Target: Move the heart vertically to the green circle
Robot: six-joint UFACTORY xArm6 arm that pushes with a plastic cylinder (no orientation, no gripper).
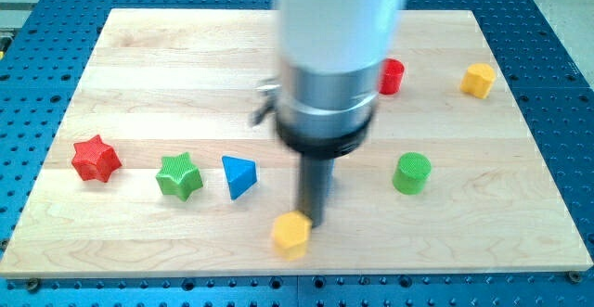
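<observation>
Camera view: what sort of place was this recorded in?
Probably a robotics lab bench. A pale wooden board lies on a blue perforated metal table, the kind used for mounting rigs. Small coloured plastic blocks, such as a red star and a green cylinder, sit on the board.

A pale wooden board (139, 66) lies on a blue perforated table (37, 112) (evenly lit).

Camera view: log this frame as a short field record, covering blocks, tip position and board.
tip: my tip touches or nearly touches the blurred yellow block, on its upper right
green circle: green cylinder, right of the rod
left row: red star, green star, blue triangle
top right: red block partly hidden by the arm; yellow block
board: wooden board
</observation>
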